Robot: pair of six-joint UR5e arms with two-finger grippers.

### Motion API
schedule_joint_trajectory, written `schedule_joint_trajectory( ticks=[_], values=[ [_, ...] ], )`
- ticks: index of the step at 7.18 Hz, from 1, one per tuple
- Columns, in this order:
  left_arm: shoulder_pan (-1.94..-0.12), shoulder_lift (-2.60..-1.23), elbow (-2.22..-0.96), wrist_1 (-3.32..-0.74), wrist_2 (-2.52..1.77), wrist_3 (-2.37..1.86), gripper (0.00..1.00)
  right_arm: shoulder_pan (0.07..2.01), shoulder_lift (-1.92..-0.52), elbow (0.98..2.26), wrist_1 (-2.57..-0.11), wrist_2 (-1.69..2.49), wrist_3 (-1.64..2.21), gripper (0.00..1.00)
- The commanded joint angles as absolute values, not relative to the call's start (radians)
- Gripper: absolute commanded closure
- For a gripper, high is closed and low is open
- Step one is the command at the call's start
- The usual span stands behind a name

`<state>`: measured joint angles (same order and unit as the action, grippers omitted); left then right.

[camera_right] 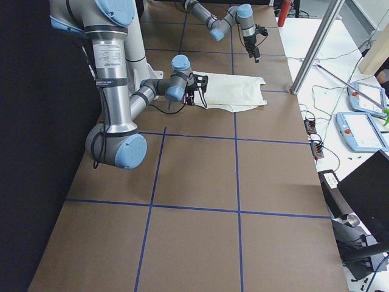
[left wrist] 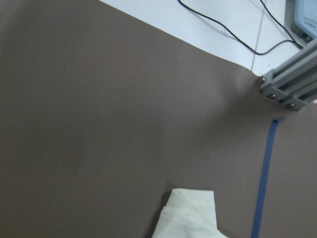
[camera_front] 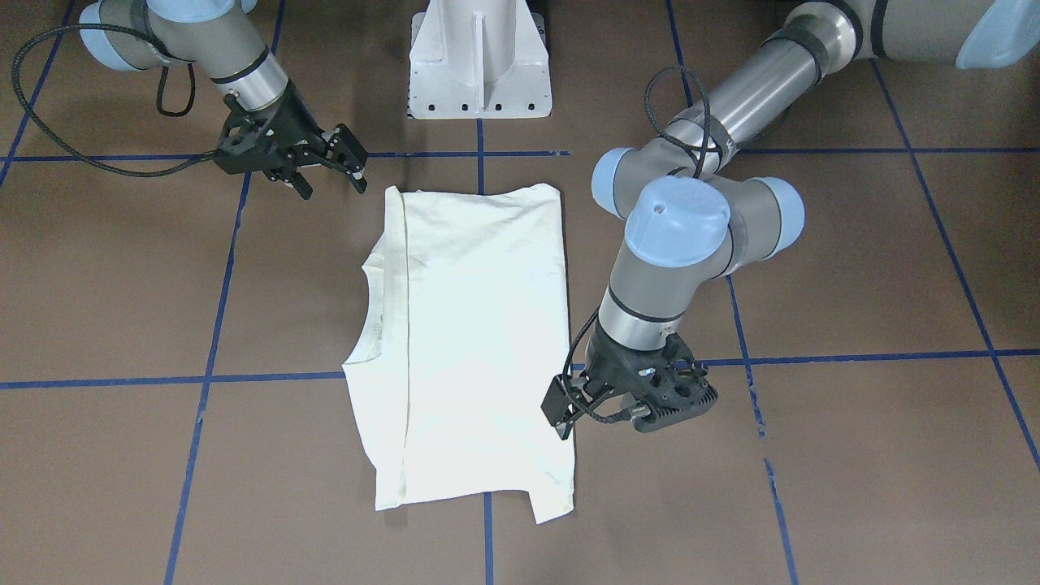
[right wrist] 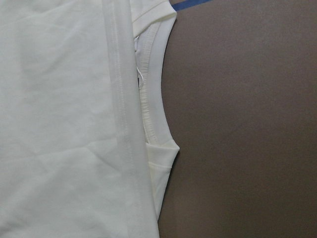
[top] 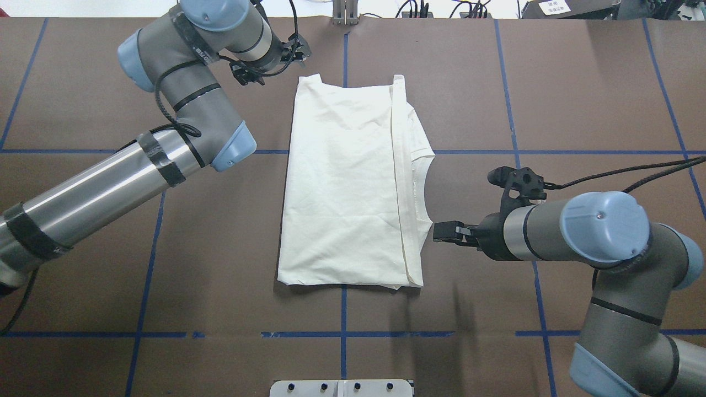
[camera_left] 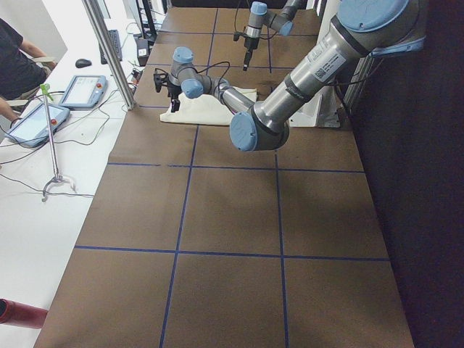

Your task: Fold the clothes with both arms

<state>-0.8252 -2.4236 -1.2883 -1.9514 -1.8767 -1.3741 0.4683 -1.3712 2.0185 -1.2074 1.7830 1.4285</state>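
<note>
The cream T-shirt (top: pixel 342 182) lay folded, plain side up, flat on the brown bench (top: pixel 165 248). Near its collar side, the right end effector (camera_front: pixel 335 188) hung spread wide and empty. Near the opposite edge was the left end effector (camera_front: pixel 565 414), also spread wide.

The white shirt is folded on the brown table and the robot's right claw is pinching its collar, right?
Not quite. The right gripper is pinching nothing: it is open and empty, clear of the shirt, beside one corner, as the exterior front-facing view shows. The shirt does lie folded on the brown table.
</note>
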Motion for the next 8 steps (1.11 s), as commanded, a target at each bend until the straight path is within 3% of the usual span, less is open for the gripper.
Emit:
schedule_joint_trajectory(
  ticks=[1,3,5,8],
  values=[
    [-0.827,-2.268,-1.597,-1.794,-1.893,-1.273,0.00,0.453,-1.157,1.924,-1.496,1.772,1.319,0.00],
    [-0.825,-2.223,-1.669,-1.790,-1.907,-1.262,0.00,0.413,-1.100,1.807,-1.522,1.758,1.293,0.00],
    [-0.824,-2.221,-1.670,-1.792,-1.914,-1.262,0.00,0.400,-1.049,1.799,-1.671,1.761,1.240,0.00],
    [-0.821,-2.221,-1.669,-1.798,-1.916,-1.262,0.00,0.394,-1.051,1.757,-1.678,1.770,1.209,0.00]
  ],
)
